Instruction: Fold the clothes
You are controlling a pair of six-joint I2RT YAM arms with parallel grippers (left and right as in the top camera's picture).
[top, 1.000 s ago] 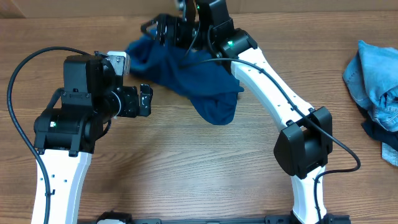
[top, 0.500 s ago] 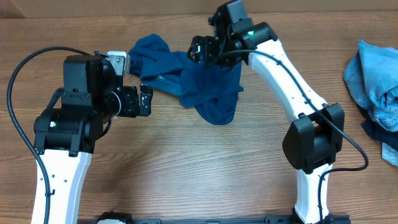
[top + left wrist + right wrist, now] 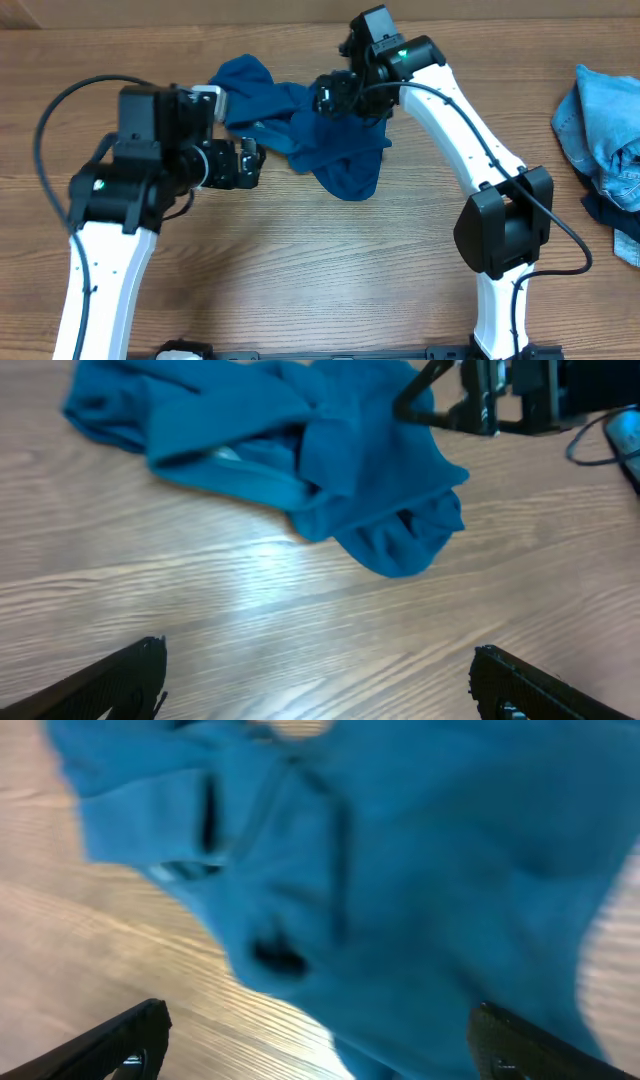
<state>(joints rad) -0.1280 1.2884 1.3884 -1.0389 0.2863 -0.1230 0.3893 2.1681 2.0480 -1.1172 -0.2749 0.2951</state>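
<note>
Blue shirt [image 3: 340, 160] lies crumpled; left hand [image 3: 252, 163] spread nearby; right hand [image 3: 328, 97] spread, seemingly just above.

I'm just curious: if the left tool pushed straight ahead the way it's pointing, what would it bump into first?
Probably the crumpled deep-blue knit shirt lying ahead of the open left tool; its height above the wooden table is unclear.

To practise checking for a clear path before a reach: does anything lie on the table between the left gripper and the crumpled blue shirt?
Nothing visible does. Only bare table lies between the open left gripper and the blue shirt. The right gripper hangs over the shirt's far part, outside that path.
</note>
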